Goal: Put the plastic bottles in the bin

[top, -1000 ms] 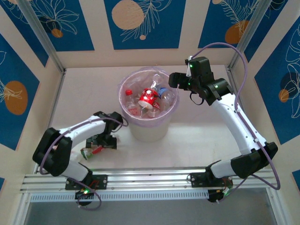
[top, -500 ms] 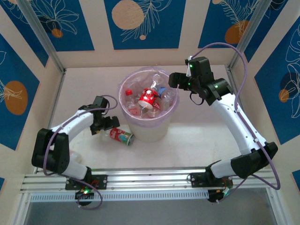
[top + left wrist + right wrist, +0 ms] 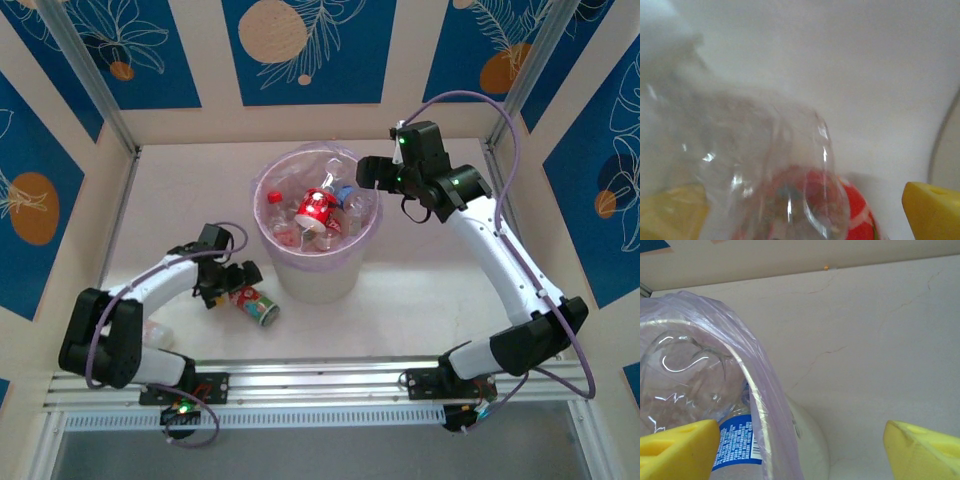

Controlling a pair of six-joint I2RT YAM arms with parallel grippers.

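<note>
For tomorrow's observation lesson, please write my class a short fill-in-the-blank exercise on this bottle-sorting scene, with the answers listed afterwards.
1. The round white bin has a liner coloured ____.
2. The red-labelled clear plastic bottle at the left claw lies on the ____.
3. The right claw hovers beside the bin's rim with its yellow fingers spread ____.
4. In the right wrist view, a bottle inside the bin carries a ____ label.

Missing words: pinkish-purple; table; open; blue

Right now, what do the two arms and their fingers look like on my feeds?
Both arms have white link covers with black joint housings, and a purple cable loops along each. Green indicator lights glow on the right arm's wrist and at both bases. The fingers are bright yellow blocks in the wrist views.
</note>
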